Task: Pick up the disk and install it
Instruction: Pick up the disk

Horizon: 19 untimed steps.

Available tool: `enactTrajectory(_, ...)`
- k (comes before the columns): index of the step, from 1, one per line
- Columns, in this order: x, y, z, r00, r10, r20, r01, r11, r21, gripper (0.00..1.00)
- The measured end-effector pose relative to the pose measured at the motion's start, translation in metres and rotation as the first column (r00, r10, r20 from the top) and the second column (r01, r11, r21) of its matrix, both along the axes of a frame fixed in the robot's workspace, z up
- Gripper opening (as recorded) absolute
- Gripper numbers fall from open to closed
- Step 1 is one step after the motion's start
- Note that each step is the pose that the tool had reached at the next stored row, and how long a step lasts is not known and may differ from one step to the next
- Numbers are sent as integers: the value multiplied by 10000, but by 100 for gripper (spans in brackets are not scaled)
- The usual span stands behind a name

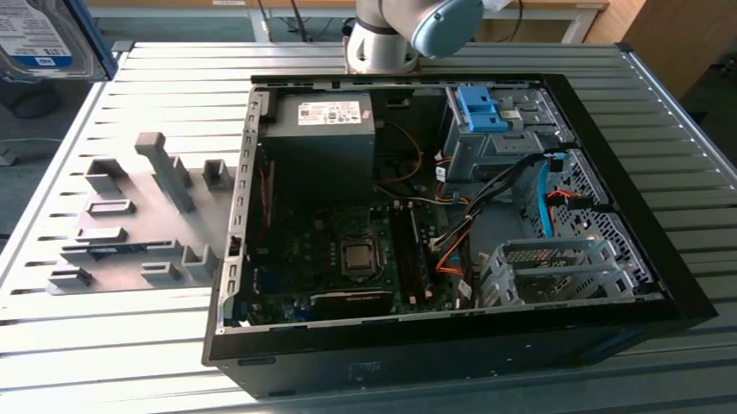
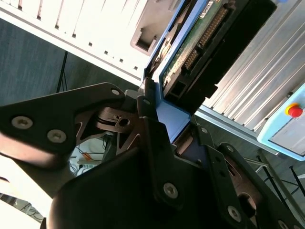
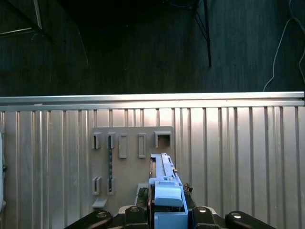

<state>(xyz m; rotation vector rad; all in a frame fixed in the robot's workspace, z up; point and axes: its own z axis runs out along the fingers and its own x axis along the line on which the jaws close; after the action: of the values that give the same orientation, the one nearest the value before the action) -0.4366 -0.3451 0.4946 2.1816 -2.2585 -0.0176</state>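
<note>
Checking in from the remote desk: the gripper (image 2: 169, 112) is clamped on the disk (image 2: 200, 43). In the second wrist view the black fingers (image 2: 150, 129) pinch its blue carrier frame (image 2: 172, 119) from both sides, and the drive's green circuit board (image 2: 190, 47) faces the camera. There's also a red button (image 2: 294, 110) on a pale blue box on the table near its edge.

In the first wrist view I get the same carrier edge-on between the two fingers. Beyond it is the grey fixture board (image 3: 128, 157), lying on the slatted metal table (image 3: 238, 157).

In the exterior view the disk is way up in the upper left corner of the frame, label side toward the camera. It's well apart from the open computer case (image 1: 461, 345), which takes up the middle and right.

Inside the case:
- a dark power supply (image 1: 317, 142) at upper centre
- a blue bracket (image 1: 478, 108) to the right of that
- the motherboard (image 1: 345, 250) lower down
- a silver drive cage (image 1: 553, 267) at lower right

The arm (image 1: 386, 39) pokes in at top centre, behind the case.
</note>
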Motion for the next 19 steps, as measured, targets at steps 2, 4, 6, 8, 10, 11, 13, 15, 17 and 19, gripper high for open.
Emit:
enactTrajectory(2,53,0,0,10000,0,1,0,10000,0,36)
enactTrajectory(4,122,0,1,10000,-1,-1,1,10000,-1,36)
enactTrajectory(6,195,0,0,10000,0,1,0,10000,0,36)
enactTrajectory(8,267,0,1,10000,0,-1,0,10000,-1,36)
enactTrajectory(10,336,0,0,10000,0,1,0,10000,0,36)
enactTrajectory(11,371,0,0,10000,0,0,0,10000,0,36)
enactTrajectory(13,447,0,0,10000,-1,0,1,10000,0,36)
enactTrajectory(15,523,0,-1,10000,-1,1,1,10000,1,36)
enactTrajectory(17,604,0,1,10000,0,-2,0,10000,-1,36)
enactTrajectory(19,689,0,0,10000,0,0,0,10000,0,36)
